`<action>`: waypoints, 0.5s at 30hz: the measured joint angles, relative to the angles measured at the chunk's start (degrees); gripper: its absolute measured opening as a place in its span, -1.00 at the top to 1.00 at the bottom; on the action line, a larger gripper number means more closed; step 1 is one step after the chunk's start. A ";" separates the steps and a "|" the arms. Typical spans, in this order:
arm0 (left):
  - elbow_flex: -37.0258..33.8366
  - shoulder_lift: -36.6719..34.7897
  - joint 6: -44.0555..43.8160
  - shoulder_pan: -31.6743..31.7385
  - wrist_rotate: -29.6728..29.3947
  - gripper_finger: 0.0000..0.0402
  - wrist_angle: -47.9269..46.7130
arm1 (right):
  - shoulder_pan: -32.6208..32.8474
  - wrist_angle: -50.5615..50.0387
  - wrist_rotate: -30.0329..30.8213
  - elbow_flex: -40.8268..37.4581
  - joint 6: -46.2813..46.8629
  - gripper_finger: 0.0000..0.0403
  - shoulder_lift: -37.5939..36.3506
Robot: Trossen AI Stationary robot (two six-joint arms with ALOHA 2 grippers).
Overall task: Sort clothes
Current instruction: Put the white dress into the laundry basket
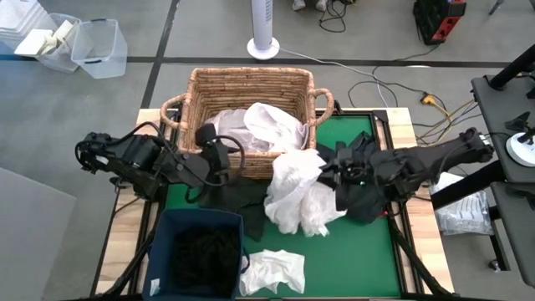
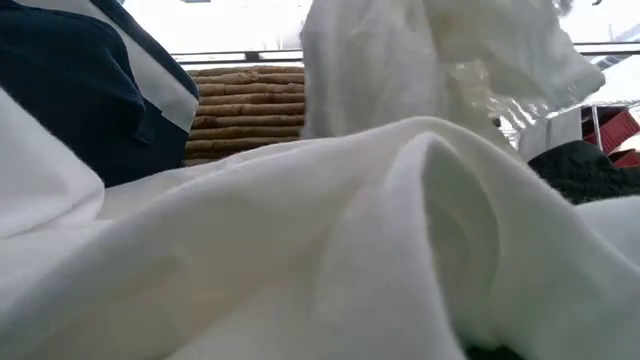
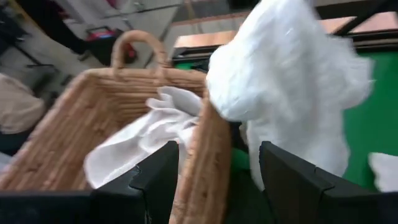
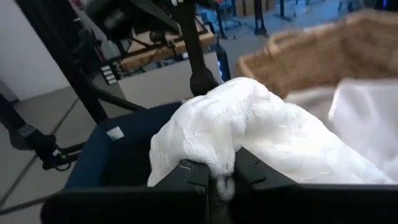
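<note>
The right claw (image 4: 219, 177) is pinched on a white garment (image 1: 297, 192), holding it lifted over the green desk (image 1: 368, 251) just beside the wicker basket (image 1: 209, 88). The left claw (image 3: 214, 180) hangs spread at the basket's rim. More white cloth (image 1: 266, 125) fills the basket; dark clothes (image 1: 205, 255) lie in the blue bin (image 1: 163, 242).
</note>
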 joint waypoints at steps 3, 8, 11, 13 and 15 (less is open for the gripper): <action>0.00 -0.32 0.00 0.00 -2.96 0.00 0.04 | -0.04 -6.50 0.02 7.29 -3.06 0.94 2.15; 0.00 -1.85 0.00 0.00 -4.72 0.00 1.16 | -0.15 -15.09 0.00 18.80 -7.44 0.94 6.36; 0.00 -2.91 0.00 0.00 -4.74 0.00 1.94 | -0.15 -17.27 0.00 24.65 -9.91 0.94 8.58; 0.00 -3.65 0.00 0.00 -4.77 0.00 2.45 | -0.15 -17.79 0.00 27.95 -11.76 0.94 9.79; 0.00 -4.31 0.00 0.00 -4.83 0.00 3.29 | -0.15 -18.28 0.00 31.01 -13.24 0.94 10.91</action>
